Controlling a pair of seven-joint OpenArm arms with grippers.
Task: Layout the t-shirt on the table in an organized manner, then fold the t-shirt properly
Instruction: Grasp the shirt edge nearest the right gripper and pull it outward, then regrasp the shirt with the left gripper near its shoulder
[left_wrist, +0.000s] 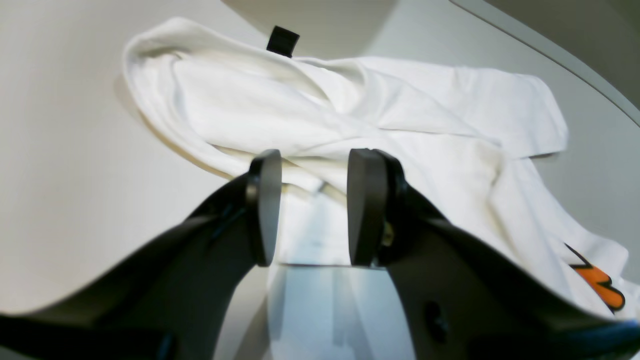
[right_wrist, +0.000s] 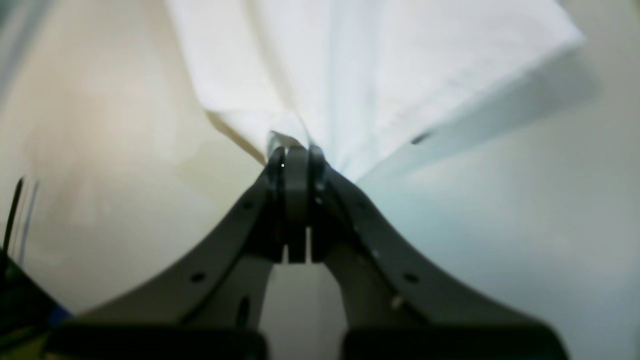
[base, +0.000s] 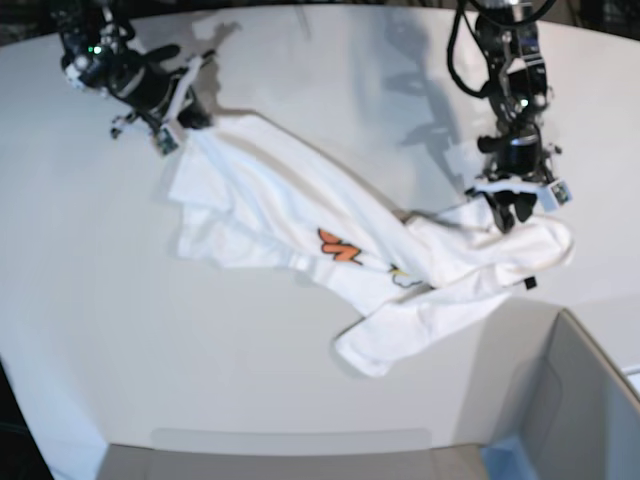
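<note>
The white t-shirt (base: 270, 210) lies crumpled and stretched diagonally across the white table (base: 330, 90), its orange print (base: 340, 247) partly showing. My right gripper (base: 180, 128) is shut on an edge of the cloth at the far left; the wrist view shows the shirt (right_wrist: 360, 65) fanning out from the closed gripper (right_wrist: 295, 155). My left gripper (base: 510, 212) hovers over the bunched right end. In its wrist view the gripper (left_wrist: 315, 210) is open, with the shirt (left_wrist: 350, 115) just beyond the fingertips. The black tag (left_wrist: 282, 41) sticks out at the front edge.
A grey bin (base: 590, 400) stands off the table's front right. The table's curved edge (left_wrist: 550, 50) runs well behind the shirt's right end. Bare tabletop lies in front of the shirt (base: 150, 340).
</note>
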